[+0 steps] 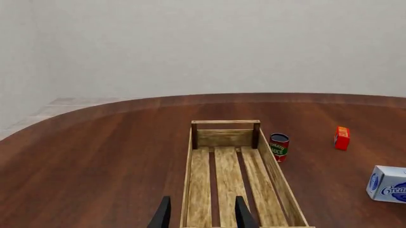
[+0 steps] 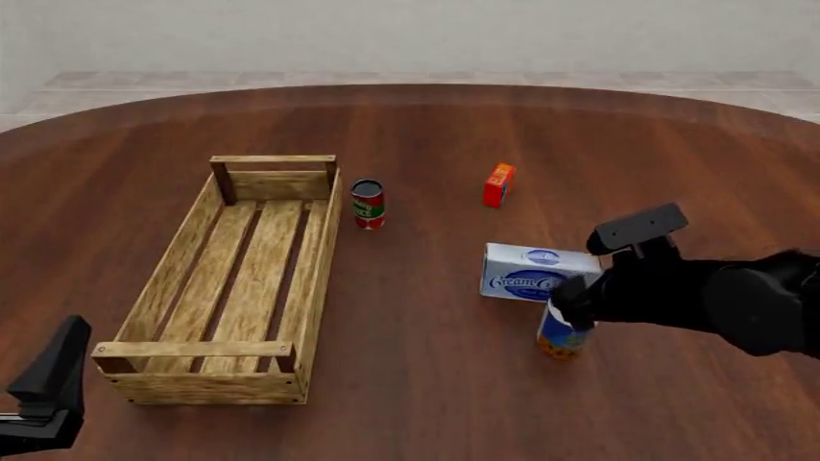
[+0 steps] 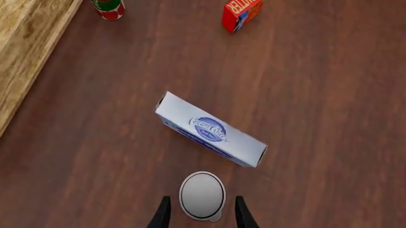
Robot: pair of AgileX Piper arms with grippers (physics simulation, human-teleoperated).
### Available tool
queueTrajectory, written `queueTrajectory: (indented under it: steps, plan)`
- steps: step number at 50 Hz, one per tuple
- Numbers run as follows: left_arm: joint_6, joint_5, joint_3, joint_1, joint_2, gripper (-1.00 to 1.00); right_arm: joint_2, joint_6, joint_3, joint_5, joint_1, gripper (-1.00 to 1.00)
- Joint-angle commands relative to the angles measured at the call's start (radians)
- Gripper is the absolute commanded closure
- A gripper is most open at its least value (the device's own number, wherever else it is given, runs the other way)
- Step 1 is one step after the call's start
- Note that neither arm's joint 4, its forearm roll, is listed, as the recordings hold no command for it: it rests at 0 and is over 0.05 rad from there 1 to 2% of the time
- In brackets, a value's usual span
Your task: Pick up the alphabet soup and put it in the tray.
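The soup can [image 2: 562,338] stands upright on the brown surface [image 2: 423,115], on the right side of the front view, just in front of the cream cheese box [image 2: 536,272] and very near to it. The right pincer [image 3: 201,213] is above the can. In the right wrist view its two dark fingers [image 3: 162,213] stand one on each side of the can's white top [image 3: 202,195], with a thin gap on both sides, so the pincer is open around the can and does not grip it. In the front view the black arm covers the upper part of the can; only the blue label and the orange band show.

The tray [image 2: 192,254] lies well apart on the left side, with nothing inside on its slats. A small red and green can [image 2: 368,204] stands just beside the tray's far right corner. A small red box [image 2: 498,184] stands farther right.

The left pincer [image 1: 201,213] is open, holds nothing, and hangs over the near end of the tray in the left wrist view.
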Motion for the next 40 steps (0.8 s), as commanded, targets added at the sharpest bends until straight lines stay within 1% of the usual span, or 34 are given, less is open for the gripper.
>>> queueTrajectory:
  steps: [1, 40]
  plan:
    - [0.0, 0.0, 0.0, 0.0, 0.0, -1.0, 0.038, -0.005, 0.022, -0.041, -0.01, -1.0]
    - [0.0, 0.0, 0.0, 0.0, 0.0, -1.0, 0.156, 0.002, 0.034, -0.116, -0.009, -1.0]
